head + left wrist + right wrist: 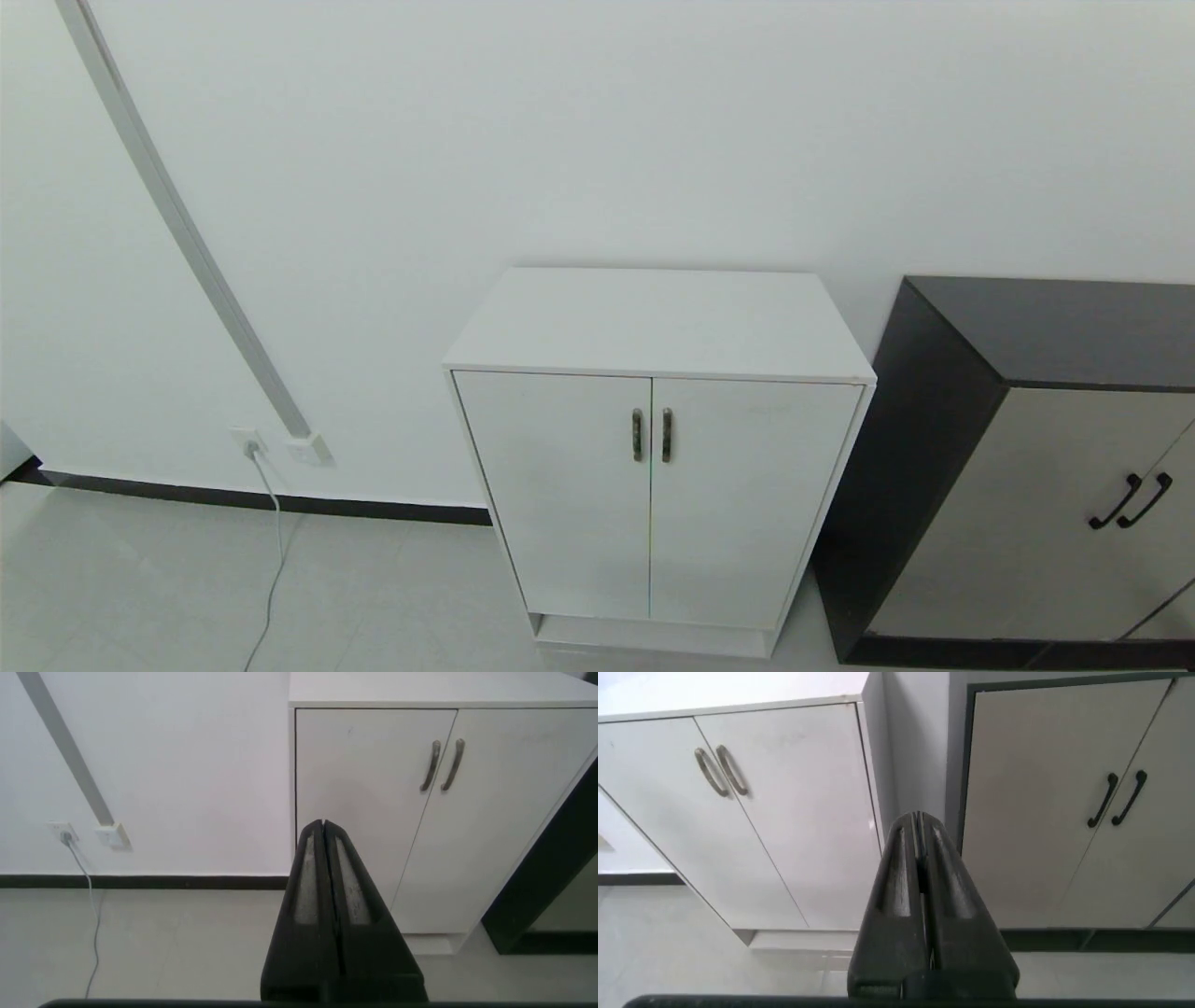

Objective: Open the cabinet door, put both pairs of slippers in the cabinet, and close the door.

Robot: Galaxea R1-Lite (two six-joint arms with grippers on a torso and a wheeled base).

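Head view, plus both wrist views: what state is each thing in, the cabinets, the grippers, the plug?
White cabinet: shut.
Black cabinet: shut.
Left gripper: shut, empty.
Right gripper: shut, empty.
Plug: plugged in.

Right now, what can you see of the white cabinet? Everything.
The white cabinet is a smooth, laminate-looking box with a flat top. Its two doors are shut, meeting at a centre seam; two dull metal-looking vertical handles sit side by side there, high up. A low recess runs under the doors. It stands upright on the pale floor against the white wall, a black cabinet close on its right.
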